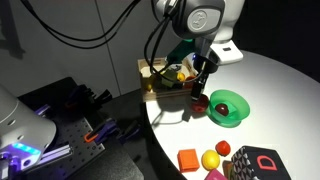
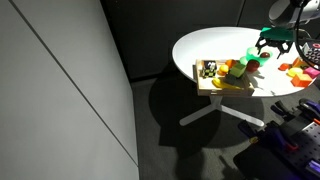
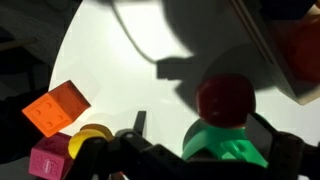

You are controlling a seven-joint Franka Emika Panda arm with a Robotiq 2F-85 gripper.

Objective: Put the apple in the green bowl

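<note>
The red apple (image 1: 201, 103) rests on the white table just beside the green bowl (image 1: 229, 107), touching or nearly touching its rim. In the wrist view the apple (image 3: 225, 98) sits against the bowl's edge (image 3: 232, 150). My gripper (image 1: 204, 86) hangs well above the table, a little to one side of the apple, fingers pointing down. In the wrist view its dark fingers (image 3: 205, 135) stand apart on either side and grip nothing. The gripper (image 2: 275, 45) also shows small at the far right of an exterior view.
A wooden tray (image 1: 150, 72) with several toys stands behind the apple. An orange block (image 1: 187, 159), a yellow ball (image 1: 209, 159) and a black box with a red letter (image 1: 262, 163) lie near the front edge. The orange block (image 3: 57, 108) also shows in the wrist view.
</note>
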